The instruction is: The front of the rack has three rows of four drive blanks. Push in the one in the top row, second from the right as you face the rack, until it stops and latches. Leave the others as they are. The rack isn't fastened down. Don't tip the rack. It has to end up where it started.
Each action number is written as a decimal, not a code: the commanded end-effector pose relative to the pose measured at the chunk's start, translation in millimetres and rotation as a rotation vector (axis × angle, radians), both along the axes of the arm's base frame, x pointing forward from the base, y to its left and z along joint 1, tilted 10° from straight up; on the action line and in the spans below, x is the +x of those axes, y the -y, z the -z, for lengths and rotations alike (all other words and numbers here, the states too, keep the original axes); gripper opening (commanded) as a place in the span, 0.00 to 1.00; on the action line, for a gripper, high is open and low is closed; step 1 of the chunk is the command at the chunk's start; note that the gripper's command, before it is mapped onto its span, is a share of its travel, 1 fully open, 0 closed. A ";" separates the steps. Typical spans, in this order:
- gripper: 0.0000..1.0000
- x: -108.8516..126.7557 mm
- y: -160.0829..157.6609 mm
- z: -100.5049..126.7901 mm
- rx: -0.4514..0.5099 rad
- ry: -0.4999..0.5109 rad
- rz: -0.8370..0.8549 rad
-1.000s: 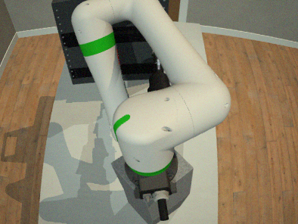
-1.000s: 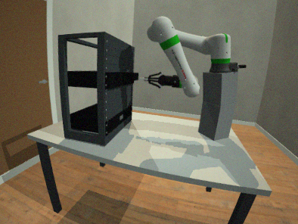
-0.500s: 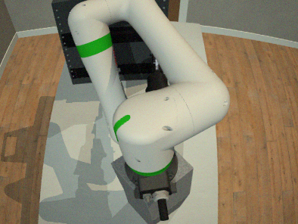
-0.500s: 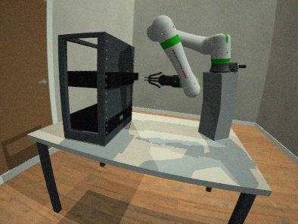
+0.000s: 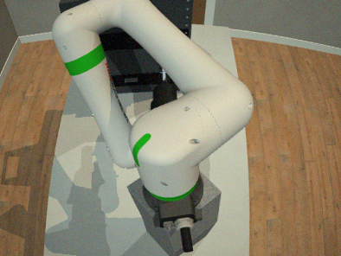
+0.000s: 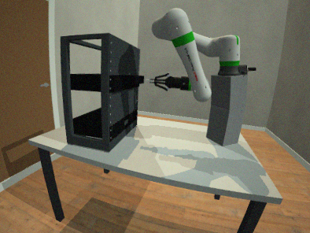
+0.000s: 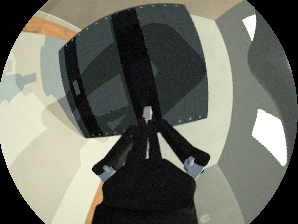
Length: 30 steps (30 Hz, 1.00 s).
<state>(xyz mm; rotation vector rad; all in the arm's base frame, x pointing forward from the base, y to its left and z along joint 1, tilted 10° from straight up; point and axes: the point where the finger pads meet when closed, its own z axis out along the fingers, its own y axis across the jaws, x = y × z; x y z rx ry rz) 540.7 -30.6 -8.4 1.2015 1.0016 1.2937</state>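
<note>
Closed with its fingers together and nothing between them, the tool (image 6: 153, 81) points level at the front of the rack (image 6: 106, 90), with the fingertips just at the rack's face; whether they touch it cannot be told. From the wrist view the two fingertips meet in a narrow point right against a dark upright band that runs down the rack front (image 7: 133, 63). Single drive blanks are too dark and small to tell apart, so the target blank cannot be picked out; the tool's tip sits at the upper part of the front, level with the black shelf (image 6: 98, 83) inside the rack. Behind the tool, the white arm (image 6: 189, 51) with green bands bends back to a grey pedestal (image 6: 226, 114). Rack and pedestal both stand upright on the pale surface (image 6: 177, 165), well apart.
</note>
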 end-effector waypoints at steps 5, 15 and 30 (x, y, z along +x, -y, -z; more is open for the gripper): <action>0.10 -7.0 -44.7 -13.6 0.000 0.000 0.004; 0.10 -11.8 -74.7 -22.3 0.000 0.000 0.004; 0.10 6.0 -78.5 -26.5 0.000 0.000 0.004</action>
